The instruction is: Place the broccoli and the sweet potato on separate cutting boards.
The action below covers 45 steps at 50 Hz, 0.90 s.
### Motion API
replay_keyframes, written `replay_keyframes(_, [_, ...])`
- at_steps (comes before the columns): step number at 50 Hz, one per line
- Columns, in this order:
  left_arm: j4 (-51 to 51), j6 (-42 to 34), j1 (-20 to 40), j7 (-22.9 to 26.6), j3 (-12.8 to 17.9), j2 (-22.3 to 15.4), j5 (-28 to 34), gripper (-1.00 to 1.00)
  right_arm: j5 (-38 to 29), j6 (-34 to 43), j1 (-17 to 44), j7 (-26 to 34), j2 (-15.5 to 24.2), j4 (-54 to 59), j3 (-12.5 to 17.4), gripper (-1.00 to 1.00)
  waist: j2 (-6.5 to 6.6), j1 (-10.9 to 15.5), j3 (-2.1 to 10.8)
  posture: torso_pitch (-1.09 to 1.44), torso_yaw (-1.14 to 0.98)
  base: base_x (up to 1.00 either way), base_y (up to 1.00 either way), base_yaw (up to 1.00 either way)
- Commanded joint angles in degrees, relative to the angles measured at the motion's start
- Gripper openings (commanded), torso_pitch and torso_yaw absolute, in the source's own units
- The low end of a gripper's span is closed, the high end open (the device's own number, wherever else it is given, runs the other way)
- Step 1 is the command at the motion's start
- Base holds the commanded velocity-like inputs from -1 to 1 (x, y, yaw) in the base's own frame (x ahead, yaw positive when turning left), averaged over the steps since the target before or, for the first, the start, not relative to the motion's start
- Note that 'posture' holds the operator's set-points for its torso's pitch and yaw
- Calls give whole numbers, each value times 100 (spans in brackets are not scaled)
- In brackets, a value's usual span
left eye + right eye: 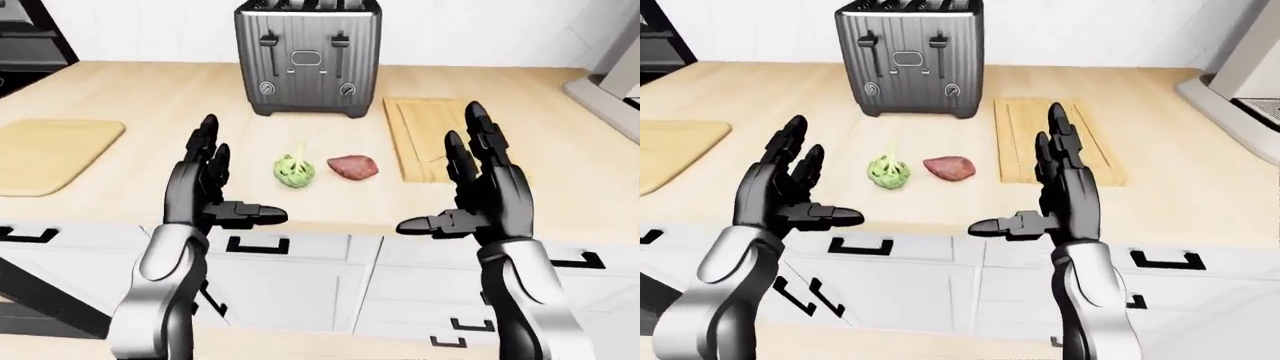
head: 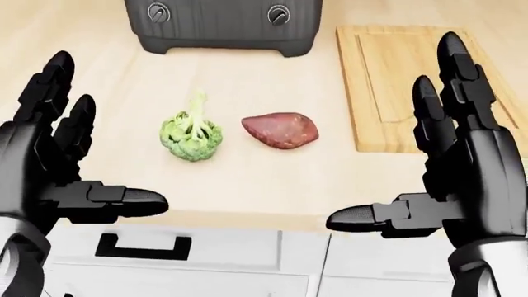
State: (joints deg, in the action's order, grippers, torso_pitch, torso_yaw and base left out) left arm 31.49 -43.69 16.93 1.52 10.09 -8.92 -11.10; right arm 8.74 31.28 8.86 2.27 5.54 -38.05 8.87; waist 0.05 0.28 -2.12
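the broccoli (image 2: 191, 136) sits on the counter (image 2: 99, 80), near the edge. the sweet potato (image 2: 280, 130) is just beside it on the right, and they do not touch. a wooden cutting board (image 2: 396, 80) lies to the right of the sweet potato, close by. another cutting board (image 1: 50, 154) lies far off to the left. a gray toaster (image 1: 305, 56) stands farther away, behind the two foods.

the broccoli looks light and bumpy. its pale stem points away from the robot, toward the toaster. i think the round green head is the best place to hold, because the thin stem could snap. its little buds could crumble if squeezed hard, so a soft squeeze seems best.

the sweet potato looks heavier and hard. it is smooth and round, so it might roll or slip. i think holding it across its fat middle would work best.

the left hand (image 2: 57, 167) is wide open, with its fingers pointing up and its thumb sticking out to the side. it holds nothing and touches nothing. the right hand (image 2: 445, 173) is wide open the same way, and it is empty too. both hands hang over the near edge of the counter, with the two foods between them and a bit farther away.
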Motion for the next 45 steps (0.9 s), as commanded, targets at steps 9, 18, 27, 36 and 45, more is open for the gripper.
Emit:
replay_keyframes(9, [291, 263, 143, 12, 95, -72, 14, 100, 0, -272, 70, 72, -11, -318, -42, 100, 249, -145, 140, 0, 0, 13, 0, 0])
replay_keyframes(18, [396, 158, 156, 3, 135, -89, -37, 100, -84, 115, 279, 110, 74, -483, -45, 100, 13, -49, 226, 0, 0, 0, 0, 0])
replay_keyframes(27, [310, 168, 253, -19, 131, -120, -70, 100, -642, 1570, 1229, 480, 449, -703, -353, 100, 14, -24, 217, 0, 0, 0, 0, 0])
replay_keyframes(36, [308, 192, 221, -22, 149, -125, -82, 100, -2048, 2574, 2192, 2011, 953, -626, -1000, 100, 12, -28, 164, 0, 0, 0, 0, 0])
replay_keyframes(45, [407, 171, 151, -16, 181, -134, -107, 100, -4674, 3064, 3108, 4676, 1053, -363, -1771, 100, 48, -45, 121, 0, 0, 0, 0, 0])
